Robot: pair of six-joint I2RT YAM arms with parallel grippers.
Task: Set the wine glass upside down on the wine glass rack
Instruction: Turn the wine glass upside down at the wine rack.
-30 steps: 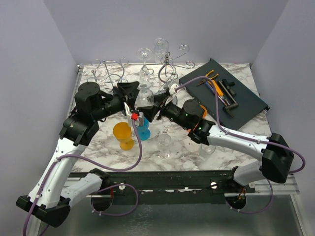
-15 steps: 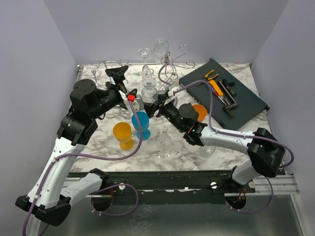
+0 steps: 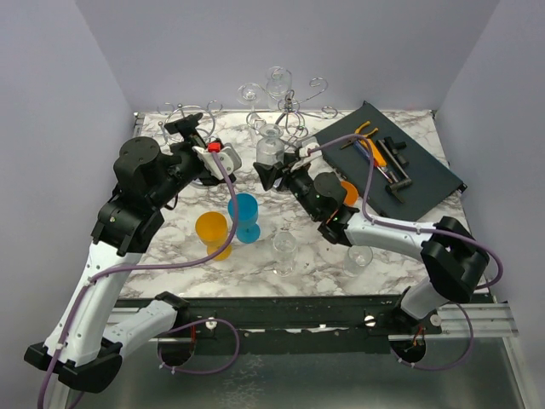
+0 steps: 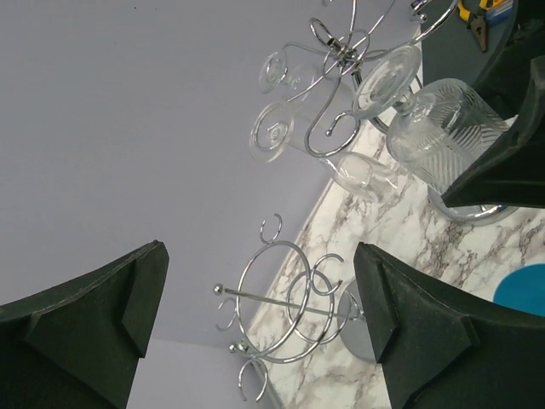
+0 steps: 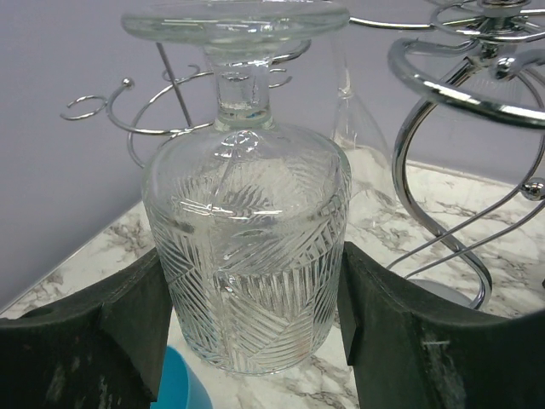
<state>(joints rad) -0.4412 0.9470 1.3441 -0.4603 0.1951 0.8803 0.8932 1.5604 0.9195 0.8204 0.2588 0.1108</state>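
Right gripper [image 3: 271,173] clamped on upside-down wine glass [image 3: 269,151], just left of wine glass rack [image 3: 295,117]. Left gripper [image 3: 192,136] raised, jaws spread, further left.

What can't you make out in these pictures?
- Top view: whether the patterned glass touches the rack behind it; both are too small and thin.
- Right wrist view: blue glass, cut off by the bottom edge.
- Left wrist view: yellow pliers, cut off by the top edge.
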